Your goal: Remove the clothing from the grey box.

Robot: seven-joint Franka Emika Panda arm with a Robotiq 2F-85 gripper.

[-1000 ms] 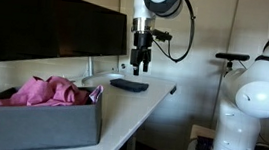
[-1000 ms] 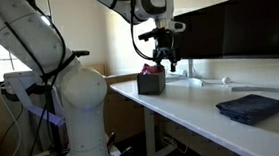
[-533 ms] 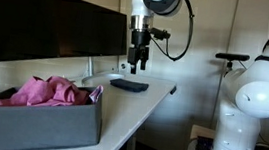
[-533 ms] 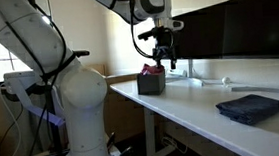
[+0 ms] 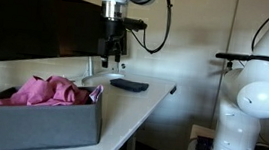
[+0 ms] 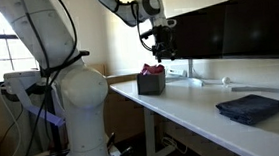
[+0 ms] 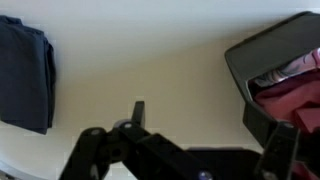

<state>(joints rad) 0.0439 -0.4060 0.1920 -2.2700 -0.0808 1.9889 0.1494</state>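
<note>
One dark garment (image 5: pixel 129 83) lies out on the table (image 5: pixel 136 110); pink clothing (image 5: pixel 47 91) heaps in the grey box (image 5: pixel 39 125). Gripper (image 5: pixel 109 62) hangs high between them, jaws spread wide, empty, likely lining up for the box.

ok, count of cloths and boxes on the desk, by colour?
Pink cloth: 1, in the box
White patterned cloth: 1, in the box
Dark blue cloth: 1, flat on the desk
Grey box: 1
Total: 4
A dark bit at the box's far edge is too unclear to count.
</note>
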